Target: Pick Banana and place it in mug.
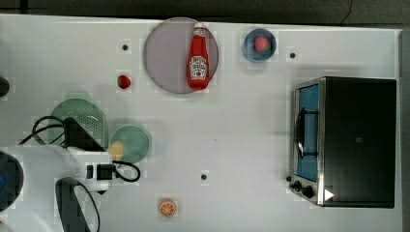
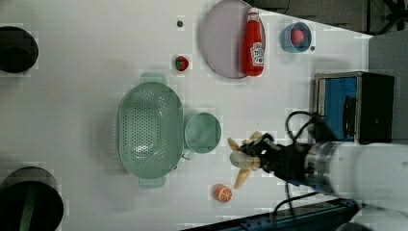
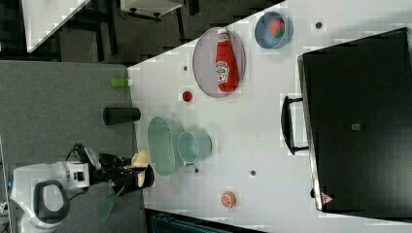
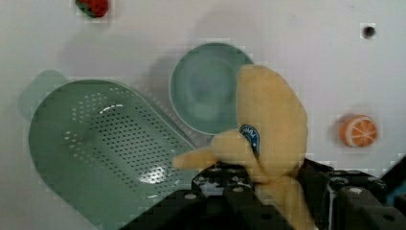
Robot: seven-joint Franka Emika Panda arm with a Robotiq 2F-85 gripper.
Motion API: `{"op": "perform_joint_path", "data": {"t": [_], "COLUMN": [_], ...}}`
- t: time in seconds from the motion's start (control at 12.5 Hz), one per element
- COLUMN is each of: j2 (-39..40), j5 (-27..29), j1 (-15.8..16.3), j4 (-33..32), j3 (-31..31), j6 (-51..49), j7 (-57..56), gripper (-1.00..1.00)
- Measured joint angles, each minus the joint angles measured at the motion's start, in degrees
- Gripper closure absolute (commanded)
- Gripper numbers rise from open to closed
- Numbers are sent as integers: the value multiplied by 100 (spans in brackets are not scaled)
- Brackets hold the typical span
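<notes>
A pale yellow plush banana (image 4: pixel 270 120) with a small blue sticker is held off the table, my gripper (image 4: pixel 268 187) shut on its lower part. In the left view the banana (image 2: pixel 243 162) hangs to the right of the round mint-green mug (image 2: pixel 202 133), apart from it, with the gripper (image 2: pixel 254 156) behind it. In the top view the banana (image 1: pixel 116 151) overlaps the left rim of the mug (image 1: pixel 131 143). The wrist view shows the mug (image 4: pixel 203 91) standing upright with nothing inside. The black fingers (image 4: pixel 234 191) flank the banana on both sides.
A perforated green colander (image 2: pixel 150 130) is at the mug's left side. An orange slice (image 2: pixel 223 193) lies near the table's front edge. A ketchup bottle (image 1: pixel 198 58) rests on a grey plate (image 1: pixel 164 55). Also here: a strawberry (image 1: pixel 124 81), a blue dish (image 1: pixel 259 45) and a toaster oven (image 1: pixel 345 140).
</notes>
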Motion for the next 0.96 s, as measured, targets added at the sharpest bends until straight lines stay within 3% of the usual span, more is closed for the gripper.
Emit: {"op": "perform_joint_path", "data": {"t": [0.24,0.56,0.8,0.96], "j2": [658,1633,2284,2291], "j5": [36,-211,-425,-376], "j1": [44,22,-213,-129], "j4": [-190,-459,-470,-470], "j3": [255,-80,-71,-242], "j6": [937,1721,2543,2509], "j7": [463,698,718,883], "gripper": [32,24,-40,-84]}}
